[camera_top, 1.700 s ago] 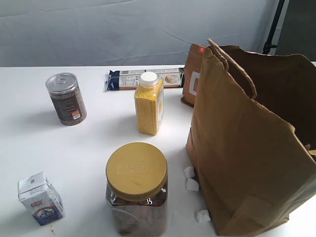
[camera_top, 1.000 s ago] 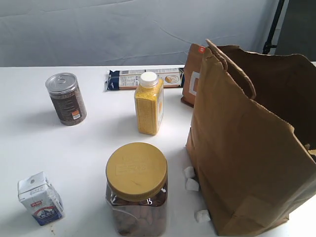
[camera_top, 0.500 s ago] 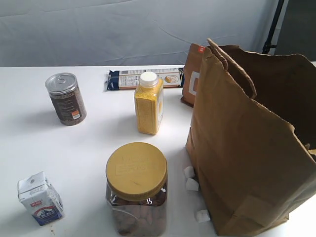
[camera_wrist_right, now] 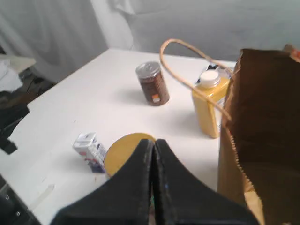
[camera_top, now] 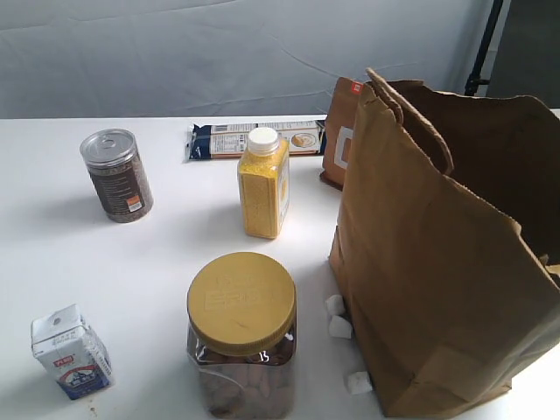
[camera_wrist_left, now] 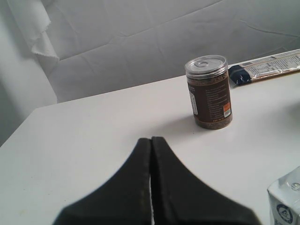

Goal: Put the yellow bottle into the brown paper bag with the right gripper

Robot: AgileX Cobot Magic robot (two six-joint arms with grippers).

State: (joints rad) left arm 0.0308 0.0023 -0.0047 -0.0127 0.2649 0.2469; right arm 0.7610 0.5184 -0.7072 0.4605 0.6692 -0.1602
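The yellow bottle (camera_top: 263, 184) stands upright mid-table, white cap on top, just left of the tall brown paper bag (camera_top: 437, 262). The right wrist view shows the yellow bottle (camera_wrist_right: 209, 104) beside the brown paper bag (camera_wrist_right: 262, 136), partly behind a cord handle (camera_wrist_right: 187, 65). My right gripper (camera_wrist_right: 154, 141) is shut with nothing in it, high above the table and well short of the bottle. My left gripper (camera_wrist_left: 151, 139) is shut and empty, well above the table, far from the bottle. Neither gripper appears in the exterior view.
A dark can (camera_top: 116, 175) stands at the left and a wide yellow-lidded jar (camera_top: 242, 332) at the front. A small milk carton (camera_top: 72, 352) sits front left. A flat packet (camera_top: 254, 138) and a labelled brown packet (camera_top: 343, 131) lie behind. White lumps (camera_top: 339, 328) rest by the bag's base.
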